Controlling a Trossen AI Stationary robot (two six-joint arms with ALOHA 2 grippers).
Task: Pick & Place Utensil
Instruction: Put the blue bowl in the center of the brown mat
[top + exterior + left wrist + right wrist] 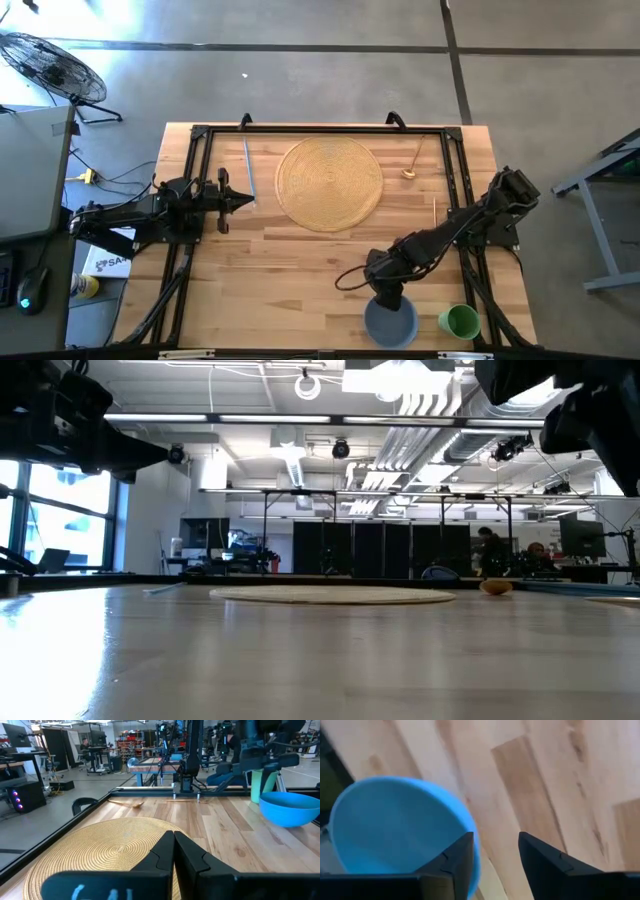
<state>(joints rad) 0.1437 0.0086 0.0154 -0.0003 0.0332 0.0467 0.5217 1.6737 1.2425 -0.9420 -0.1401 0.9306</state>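
Observation:
A gold spoon lies on the table at the far right, beside a round woven placemat. A slim blue-grey utensil lies to the far left of the mat. A blue bowl stands at the near edge. My right gripper points down over the bowl's rim and is open with nothing between its fingers. One finger stands in front of the rim, the other over bare wood. My left gripper is shut and level at the mat's left edge.
A green cup stands right of the bowl near the front edge. A thin pale stick lies right of the mat. A black frame borders the table. Bare wood lies between the mat and the bowl.

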